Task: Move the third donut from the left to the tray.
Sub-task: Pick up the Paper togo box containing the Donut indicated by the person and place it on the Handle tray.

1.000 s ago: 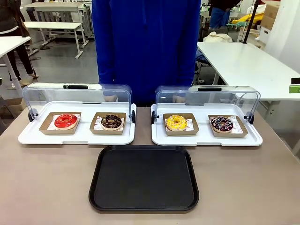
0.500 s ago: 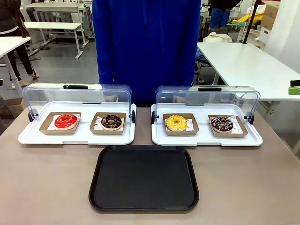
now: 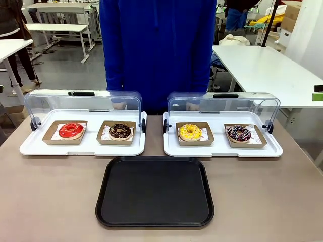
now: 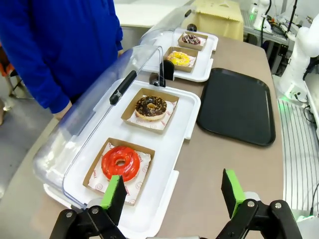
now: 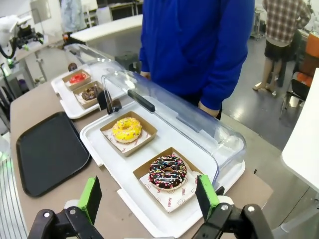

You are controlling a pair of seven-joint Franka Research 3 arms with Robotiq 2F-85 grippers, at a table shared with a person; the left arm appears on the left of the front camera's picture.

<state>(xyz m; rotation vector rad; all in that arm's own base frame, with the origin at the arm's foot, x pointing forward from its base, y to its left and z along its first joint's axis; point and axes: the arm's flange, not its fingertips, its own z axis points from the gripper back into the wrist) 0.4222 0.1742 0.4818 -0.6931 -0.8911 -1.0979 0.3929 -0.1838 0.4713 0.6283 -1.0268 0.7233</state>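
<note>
In your wrist views the left gripper point(image 4: 174, 189) and right gripper point(image 5: 149, 192) stand with jaws spread, while your front view puts the third donut point(image 3: 190, 132) toward the worktop's point(image 3: 50, 201) far edge, beyond the tray point(image 3: 154, 191).

The right tool point(image 5: 148, 199) stands open at bottom; the third donut point(image 5: 126, 129) sits mid-frame, the tray point(image 5: 47, 152) at left.

Your table point(image 3: 50, 201) carries three things: a white lidded tray point(image 4: 174, 144) just past the fingers point(image 4: 113, 196) of the left gripper point(image 4: 173, 189), a second white tray point(image 5: 107, 149) just past the right gripper point(image 5: 149, 194), and the black tray point(image 3: 154, 191) farther off to the side of each.
</note>
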